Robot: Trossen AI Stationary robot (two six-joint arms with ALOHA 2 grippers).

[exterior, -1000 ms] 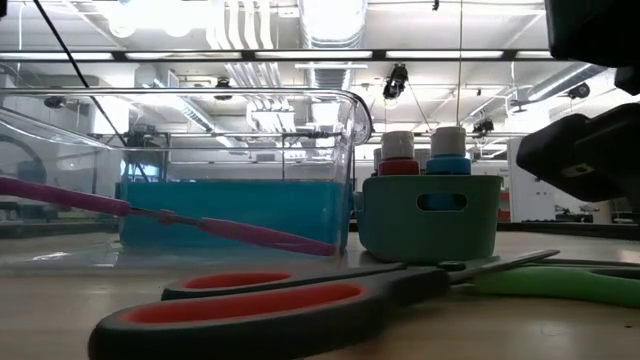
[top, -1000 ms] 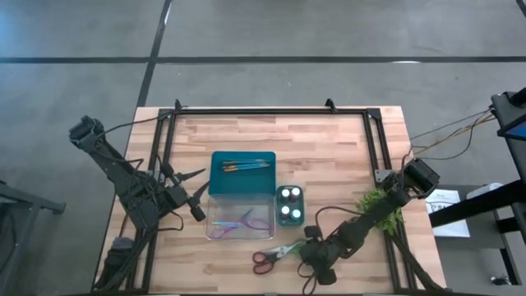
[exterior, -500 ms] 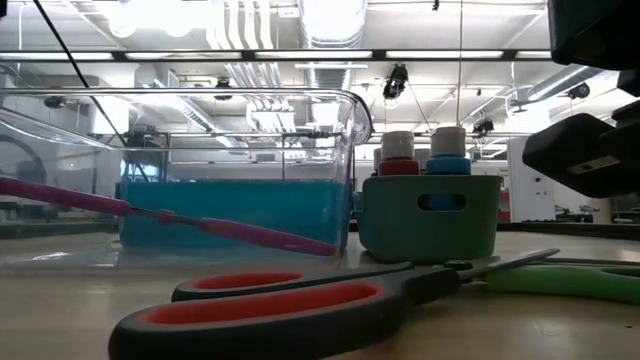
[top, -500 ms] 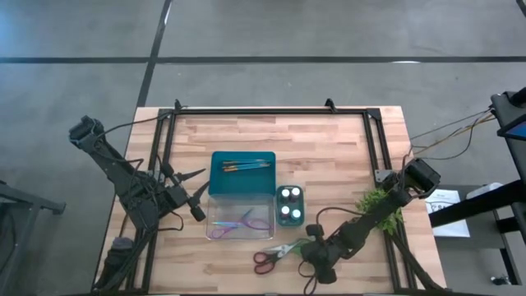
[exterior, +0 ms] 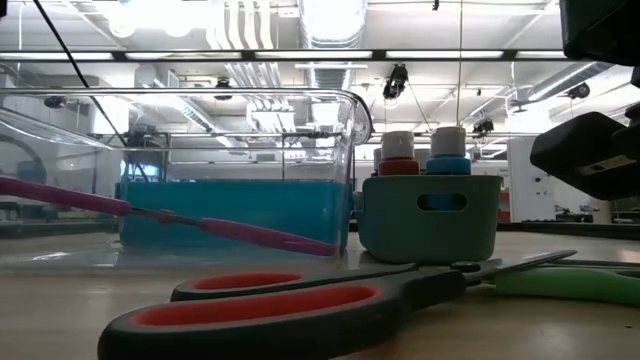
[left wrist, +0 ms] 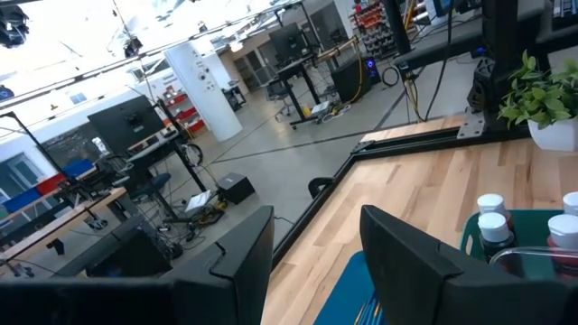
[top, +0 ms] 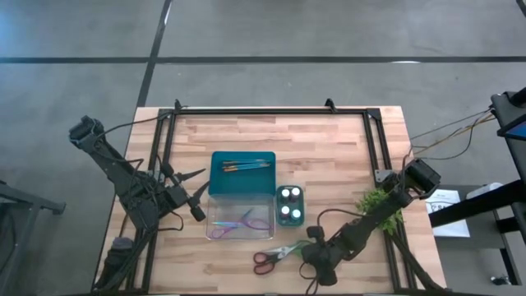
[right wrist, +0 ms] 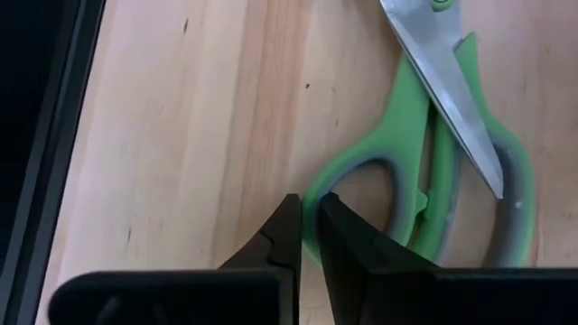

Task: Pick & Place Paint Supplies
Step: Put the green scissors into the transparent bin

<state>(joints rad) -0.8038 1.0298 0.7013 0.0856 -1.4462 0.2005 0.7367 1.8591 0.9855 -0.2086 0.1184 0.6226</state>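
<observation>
Scissors with dark, red-lined handles (exterior: 260, 305) lie near the table's front edge (top: 265, 260). Their blade (right wrist: 452, 90) rests across a pair of green, grey-lined handle loops (right wrist: 424, 208), which also show in the high view (top: 292, 245). My right gripper (right wrist: 310, 226) is down at these loops, shut on one of them. Purple scissors (top: 238, 222) lie in the clear container. Brushes (top: 246, 164) lie in the teal tray. Paint bottles (top: 288, 205) stand in a small teal cup. My left gripper (top: 200, 187) waits open and empty left of the containers. My right gripper pinches the rim of one green handle loop (right wrist: 314, 200) between its two fingers, one finger inside the loop and one outside it. The fingers come down slanting from the table's right. The green loops lie flat on the table with the steel blade on them.
A green leafy sprig in a white pot (top: 381, 205) stands beneath the right arm. The clear container (exterior: 200, 170) and the teal cup (exterior: 430, 215) stand just behind the scissors. A black frame (top: 271, 111) runs round the table.
My right gripper has closed. The green loops have slid a little, and the red-lined scissors lying on them have shifted slightly along the table.
</observation>
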